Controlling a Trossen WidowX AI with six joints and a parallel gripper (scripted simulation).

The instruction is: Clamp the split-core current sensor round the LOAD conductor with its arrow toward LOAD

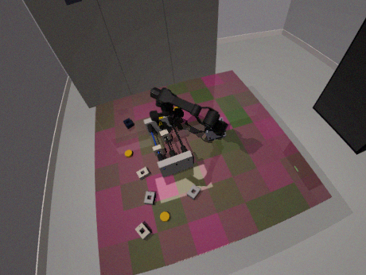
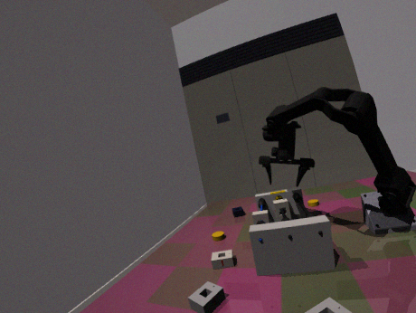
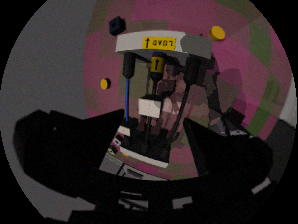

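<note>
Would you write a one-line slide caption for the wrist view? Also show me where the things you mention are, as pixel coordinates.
Open gripper [image 3: 154,116] above three cables [image 3: 127,100] strung between two white end plates [image 3: 131,43].

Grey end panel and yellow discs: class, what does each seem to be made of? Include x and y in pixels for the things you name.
Grey end panel [image 1: 176,164] [image 2: 293,248]: perhaps matt painted plastic or metal; flat, even faces without grain.
Yellow discs [image 1: 165,216] [image 2: 218,235] [image 3: 105,83]: possibly plastic; uniform colour throughout.

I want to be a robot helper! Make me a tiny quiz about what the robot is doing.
1. True or false: the pincer is open.
2. What colour is the cable on the left in the wrist view: blue, green or white?
3. Fill in the gap: the yellow label on the end plate has an arrow and the word ____.

Key: 1 true; 2 blue; 3 LOAD
</note>
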